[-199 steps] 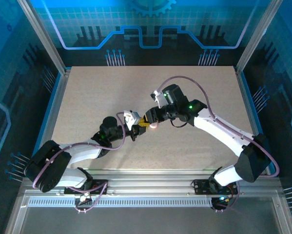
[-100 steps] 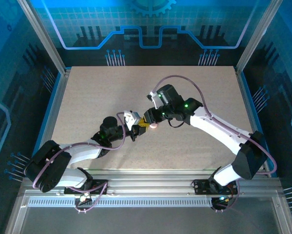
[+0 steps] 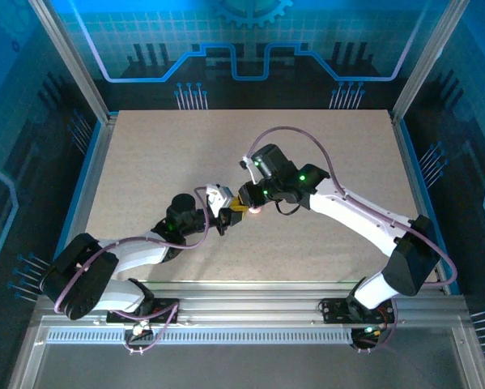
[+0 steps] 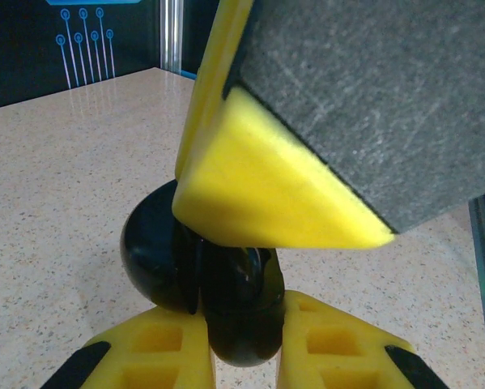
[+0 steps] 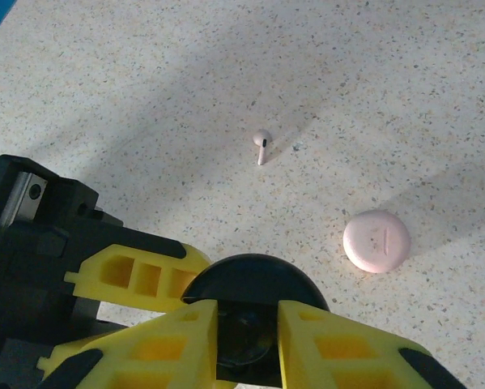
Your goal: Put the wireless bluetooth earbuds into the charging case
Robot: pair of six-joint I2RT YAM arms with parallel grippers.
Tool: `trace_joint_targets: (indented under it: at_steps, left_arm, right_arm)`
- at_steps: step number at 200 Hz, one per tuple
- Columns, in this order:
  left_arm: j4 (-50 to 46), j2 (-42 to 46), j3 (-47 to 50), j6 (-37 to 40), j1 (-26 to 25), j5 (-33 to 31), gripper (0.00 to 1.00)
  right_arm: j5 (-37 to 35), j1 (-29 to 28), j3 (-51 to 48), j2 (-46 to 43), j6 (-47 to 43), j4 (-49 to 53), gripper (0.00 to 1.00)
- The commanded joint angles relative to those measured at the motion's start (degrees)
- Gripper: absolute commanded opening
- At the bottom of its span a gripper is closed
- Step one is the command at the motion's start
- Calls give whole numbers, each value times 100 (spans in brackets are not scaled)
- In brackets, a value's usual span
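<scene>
Mid-table, left arm and right arm reach in from opposite sides and meet tip to tip. My read: 1 steadies, the other works.

Left gripper is pinched on a black piece, glossy and round, lifted off the surface. It looks like a hold meant to present the piece to the other arm.

Right gripper straddles the same black piece with a finger on each side. Can't tell whether it is actually clamped or just closing in.

Case is the black piece; a pink disc lies flat on the table, just beside the right gripper, with nothing gripping it. 1 earbud lies on its side on the bare surface, apart from the case and not in it. So insertion is not done for that one, by my judgement.

Views:
- Top gives the arm geometry. It also shows a pink speck by the tips, too small to identify.
- Left wrist gives the pinch close up. The black piece reads as 2 parts there, a disc on edge plus a bulb between the fingers, with the right finger's grey pad overhead.
- Right wrist gives where the pink disc and earbud lie on the table.
</scene>
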State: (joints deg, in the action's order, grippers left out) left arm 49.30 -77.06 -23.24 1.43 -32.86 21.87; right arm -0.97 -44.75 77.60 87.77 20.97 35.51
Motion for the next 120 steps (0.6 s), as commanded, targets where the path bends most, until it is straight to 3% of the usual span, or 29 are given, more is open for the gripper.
trace_joint_targets:
  at_steps: [1, 120]
  left_arm:
    - [288, 183, -164, 15, -21, 72, 18]
    - [349, 165, -150, -46, -26, 63, 18]
  right_arm:
    - [-163, -77, 11, -142, -16, -9, 25]
    - [894, 425, -1255, -1009, 571, -1547, 23]
